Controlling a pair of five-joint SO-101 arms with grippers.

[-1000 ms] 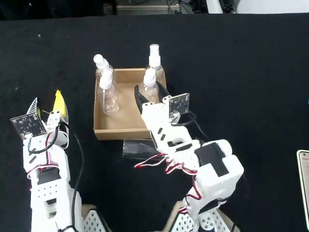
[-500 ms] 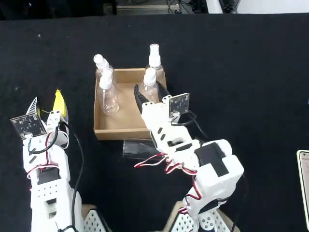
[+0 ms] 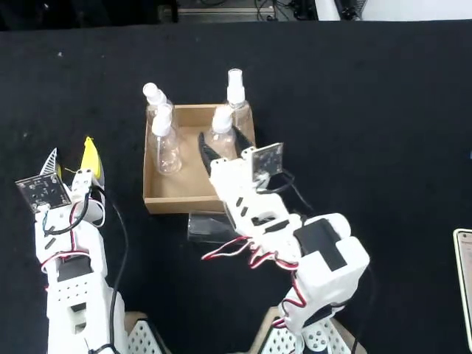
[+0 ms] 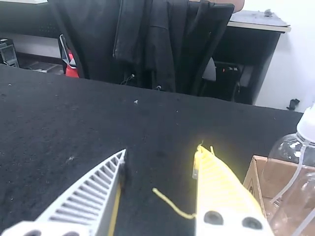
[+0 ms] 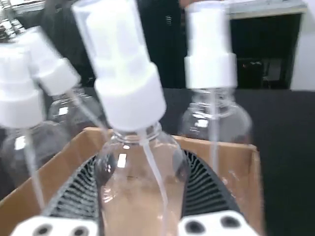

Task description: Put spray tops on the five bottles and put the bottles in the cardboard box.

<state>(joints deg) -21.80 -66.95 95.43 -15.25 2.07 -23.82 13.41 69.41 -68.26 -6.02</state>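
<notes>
The cardboard box (image 3: 184,195) lies open at the table's middle. My right gripper (image 3: 219,137) (image 5: 142,162) is over the box's right side, its black fingers shut on a clear bottle with a white spray top (image 3: 221,122) (image 5: 130,182) held upright. A second topped bottle (image 3: 165,140) stands in the box's left part. A third (image 3: 155,97) leans at the box's far left corner, and another (image 3: 236,90) (image 5: 211,113) stands in the far right corner. My left gripper (image 3: 71,147) (image 4: 161,151) sits open and empty, left of the box.
A clear plastic piece (image 3: 210,225) lies on the black cloth just in front of the box, under my right arm. A white flat object (image 3: 464,273) sits at the table's right edge. Beyond the table stand a chair and a desk (image 4: 162,44).
My right gripper has shifted a little to the left and farther over the box, carrying the bottle with it. The left arm has kept still.
</notes>
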